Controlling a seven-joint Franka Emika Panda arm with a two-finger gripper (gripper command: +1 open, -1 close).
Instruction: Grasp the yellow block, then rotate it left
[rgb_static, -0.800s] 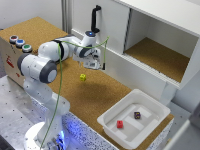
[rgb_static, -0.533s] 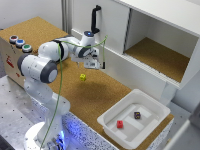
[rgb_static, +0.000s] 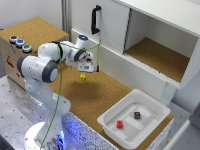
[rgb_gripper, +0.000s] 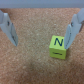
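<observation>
The small bright yellow block (rgb_static: 82, 77), a cube with a dark letter N printed on its upper face, sits on the brown cork-like table top (rgb_static: 107, 100) just below the white arm's gripper (rgb_static: 90, 68), and nothing touches it. In the wrist view the cube (rgb_gripper: 58, 46) lies between the two grey fingers (rgb_gripper: 76, 30) but well off centre, close beside one finger and far from the other; the jaws stand wide, holding nothing, with much more gap than the cube needs. I judge the block to be light and rigid, probably wood or hard plastic, with flat smooth faces and crisp edges, so it should neither deform nor break under a squeeze, yet its lightness means an uneven touch could shove or spin it across the cork before the grip closes. The best hold looks to be on two opposite vertical side faces, pads flat against them and low enough to cover most of their height, after the gripper is shifted sideways so the cube is centred. Its sides appear roughly square to the fingers already. A firm pinch ought to keep it from slipping when it is turned left. The white plastic tray (rgb_static: 156, 105) holding a red cube (rgb_static: 120, 124) and a dark maroon cube (rgb_static: 137, 115) stands well apart and plays no part.
</observation>
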